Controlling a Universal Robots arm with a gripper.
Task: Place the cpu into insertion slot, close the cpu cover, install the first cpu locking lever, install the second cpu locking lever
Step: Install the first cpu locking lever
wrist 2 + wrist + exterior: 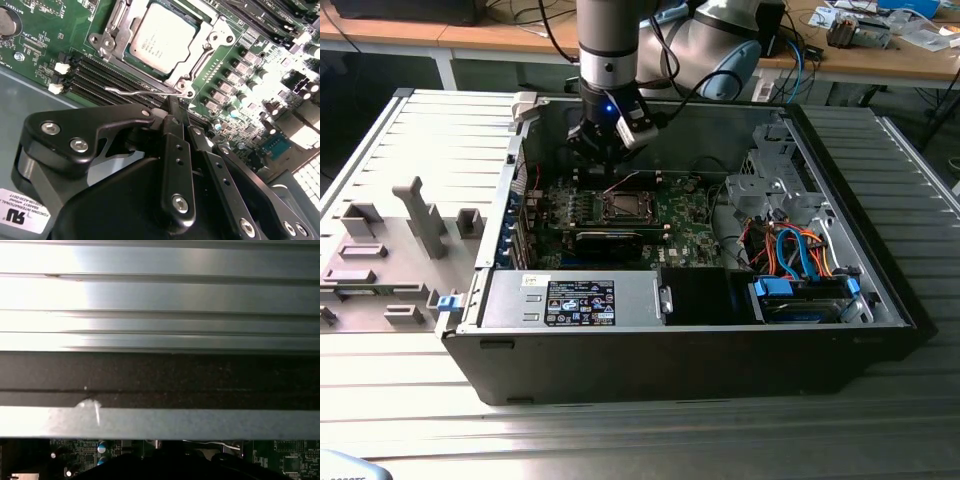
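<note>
In the second wrist view the end effector [181,117] covers the lower half of the frame, hiding the motherboard [240,50] beneath it, and the cpu cover [165,42] runs off the top edge. In the exterior view the cpu [622,207] is too small to judge (seated or not), and the arm [608,40] is cut off at the top edge.
</note>
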